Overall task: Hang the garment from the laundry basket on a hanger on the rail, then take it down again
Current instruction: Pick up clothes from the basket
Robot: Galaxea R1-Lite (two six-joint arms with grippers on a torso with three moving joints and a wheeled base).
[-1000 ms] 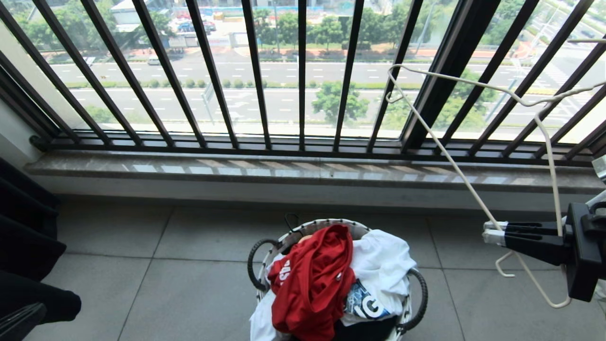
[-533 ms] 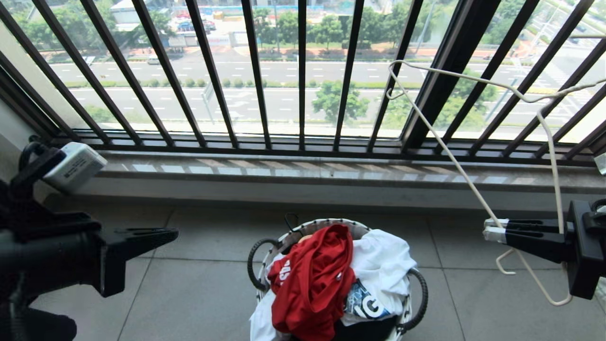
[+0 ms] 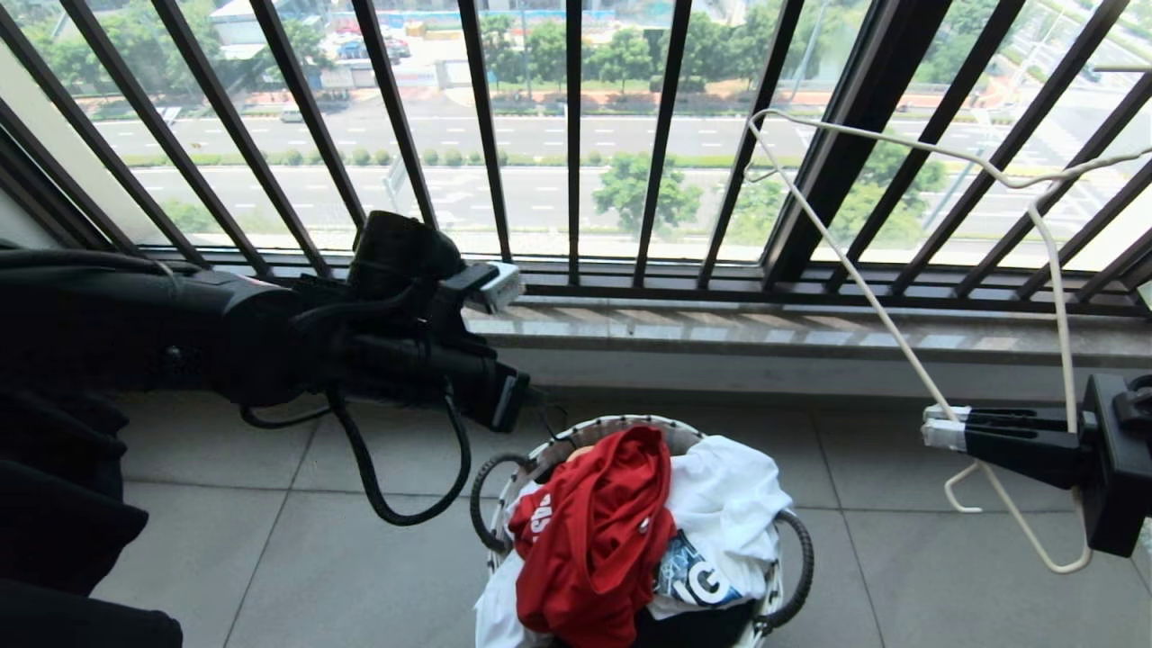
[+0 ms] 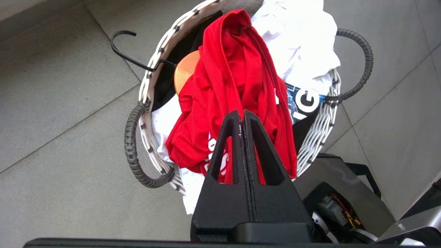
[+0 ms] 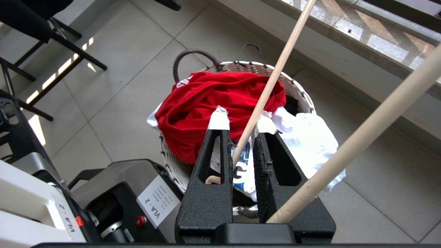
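Outdoors on a tiled balcony floor [image 3: 270, 558], the red garment [image 3: 589, 531] lies heaped on top of the small round laundry basket [image 3: 576, 432], draped over its near rim beside a white printed shirt [image 3: 729, 504]; a dark hanger hook [image 4: 124, 48] pokes over the basket's far edge. Reaching in from the left, the left arm holds the left gripper [image 4: 243, 115] above the basket with its black fingers pressed flat together and nothing between them, its tip poised over the red cloth without visibly touching it. At the right edge of the head view, the right gripper [image 3: 945, 427] is clamped narrowly on one slanting wire of the whitish hanger [image 3: 864, 288], holding it in the air well clear of the basket, the hanger's upper corner standing up against the dark railing [image 3: 576, 135]. From the right wrist view the wire runs between the taped fingertips [image 5: 219, 119] and out over the laundry. Open grey tile surrounds the basket on the left, right and far sides up to the stone sill [image 3: 630, 328] beneath the railing; the near side is crowded by the robot's base [image 5: 131, 196]. A dark folding frame [image 5: 44, 38] stands well off across the floor.
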